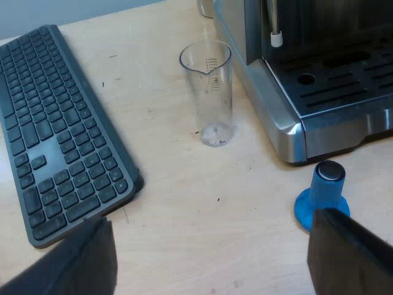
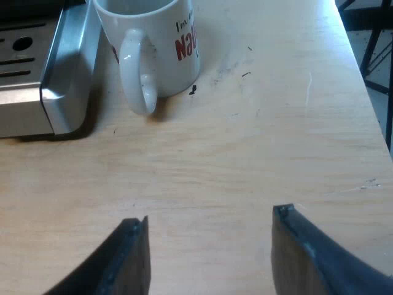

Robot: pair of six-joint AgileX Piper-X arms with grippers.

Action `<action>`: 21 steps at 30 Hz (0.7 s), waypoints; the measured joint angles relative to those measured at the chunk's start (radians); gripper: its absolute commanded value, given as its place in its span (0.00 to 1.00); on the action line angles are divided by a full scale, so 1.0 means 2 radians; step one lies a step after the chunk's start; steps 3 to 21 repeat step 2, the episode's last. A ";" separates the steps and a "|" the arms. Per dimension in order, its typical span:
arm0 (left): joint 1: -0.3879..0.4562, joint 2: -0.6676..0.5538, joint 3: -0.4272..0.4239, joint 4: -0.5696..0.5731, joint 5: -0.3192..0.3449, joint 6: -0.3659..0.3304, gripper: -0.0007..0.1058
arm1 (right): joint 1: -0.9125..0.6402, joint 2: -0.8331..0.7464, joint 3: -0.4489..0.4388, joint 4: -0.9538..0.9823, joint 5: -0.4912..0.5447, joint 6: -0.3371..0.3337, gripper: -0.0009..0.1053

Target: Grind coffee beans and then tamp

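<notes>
Table [image 1: 184,209]: light wood, everything sits on it.
Machine [image 1: 319,80]: steel body, slotted drip tray at its front, white-tipped wand hanging above the tray. The right wrist view catches one corner of its base.
Keyboard [image 1: 55,123]: dark, flat on the table, well apart from the machine.
Mug [image 2: 153,37]: white with red lettering, upright, just beside that base corner, handle turned toward our right gripper [image 2: 212,215]. Its inside is cut off, so we can't tell the contents.
Glass [image 1: 209,92]: clear, upright, between keyboard and machine, nearer the machine. Mostly empty; possibly a few specks at the bottom, hard to be sure.
Tamper [image 1: 322,193]: blue, dark cap on top, standing on its base just off the machine's front corner, close by one finger of our left gripper [image 1: 212,246], not gripped.
Left gripper: fingers spread wide, holding nothing, over the table.
Right gripper: also wide, holding nothing, over the table near the mug.
</notes>
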 measured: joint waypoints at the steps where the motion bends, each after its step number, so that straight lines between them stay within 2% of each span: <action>1: 0.000 0.000 0.000 0.000 0.000 0.000 0.63 | 0.000 0.000 0.000 0.000 0.000 0.000 0.45; 21: 0.000 0.000 0.000 0.000 0.000 0.000 0.63 | 0.000 0.000 0.000 0.000 0.000 0.000 0.45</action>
